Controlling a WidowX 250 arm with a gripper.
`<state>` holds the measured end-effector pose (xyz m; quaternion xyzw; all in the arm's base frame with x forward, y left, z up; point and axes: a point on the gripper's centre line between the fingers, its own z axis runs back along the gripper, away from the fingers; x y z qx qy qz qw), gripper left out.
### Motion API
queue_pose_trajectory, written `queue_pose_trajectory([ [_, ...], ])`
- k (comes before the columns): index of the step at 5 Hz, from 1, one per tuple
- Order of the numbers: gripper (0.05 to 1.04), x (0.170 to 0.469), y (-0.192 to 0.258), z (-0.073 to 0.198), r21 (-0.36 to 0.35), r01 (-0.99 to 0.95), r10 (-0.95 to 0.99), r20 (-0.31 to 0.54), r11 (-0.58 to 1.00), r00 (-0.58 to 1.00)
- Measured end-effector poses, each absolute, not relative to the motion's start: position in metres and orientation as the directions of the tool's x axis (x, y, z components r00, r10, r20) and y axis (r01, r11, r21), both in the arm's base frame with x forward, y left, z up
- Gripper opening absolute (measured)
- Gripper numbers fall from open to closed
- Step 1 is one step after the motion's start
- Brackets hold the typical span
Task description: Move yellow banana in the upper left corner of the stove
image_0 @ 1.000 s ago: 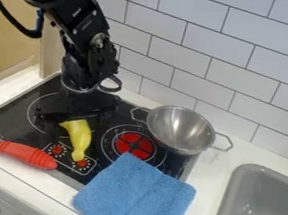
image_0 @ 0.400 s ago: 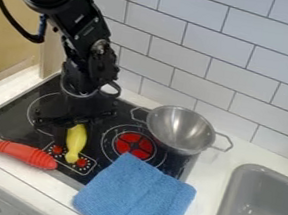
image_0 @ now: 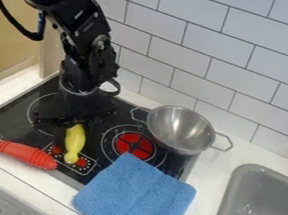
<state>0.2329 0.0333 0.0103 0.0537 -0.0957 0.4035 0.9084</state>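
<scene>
Over the left half of the stove (image_0: 10,120), our claw (image_0: 67,123) meets the banana's (image_0: 74,143) upper end; we can't tell whether it is clenched or released. Since a second ago the banana has swung straighter, its lower tip by the front controls (image_0: 82,163), so we judge the upper left corner still unreached.

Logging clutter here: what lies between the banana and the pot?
The camera view shows the red burner between the banana and the pot.
</scene>
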Motion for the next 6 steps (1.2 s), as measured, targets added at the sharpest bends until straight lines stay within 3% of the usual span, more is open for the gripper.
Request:
queue_pose_trajectory([
  [3,0.508,0.281,0.051,0.041,-0.048,-0.786,0.77,0.247,0.616,0.588],
  [4,0.508,0.299,0.069,0.041,-0.074,-0.829,0.817,0.237,0.555,0.526],
  [6,0.508,0.311,0.093,0.022,-0.03,-0.864,0.849,0.204,0.503,0.487],
])
